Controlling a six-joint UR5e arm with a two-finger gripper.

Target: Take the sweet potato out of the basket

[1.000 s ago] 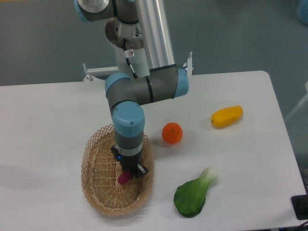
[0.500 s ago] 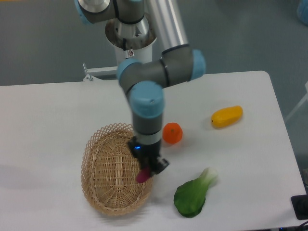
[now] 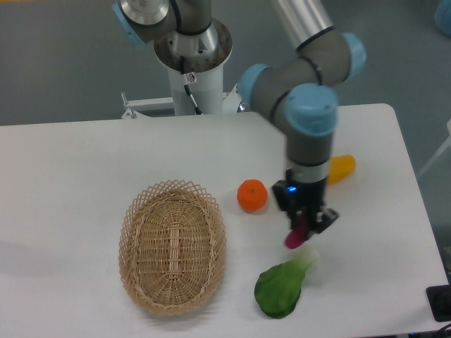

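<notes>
The fingers (image 3: 311, 227) are closed on the sweet potato (image 3: 295, 237), whose magenta end pokes out below them. The gripper (image 3: 306, 224) hangs well to the right of the basket (image 3: 173, 246), with the tuber clear of the wicker and seemingly lifted off the table (image 3: 84, 176). Just below the tuber lies the leafy green vegetable (image 3: 282, 285). The orange (image 3: 252, 195) sits between the basket and the gripper. Farther from the basket, the yellow vegetable (image 3: 342, 167) shows partly behind the arm. Judging by this, the pick is done: the basket holds nothing visible, and only a steady hold remains.
</notes>
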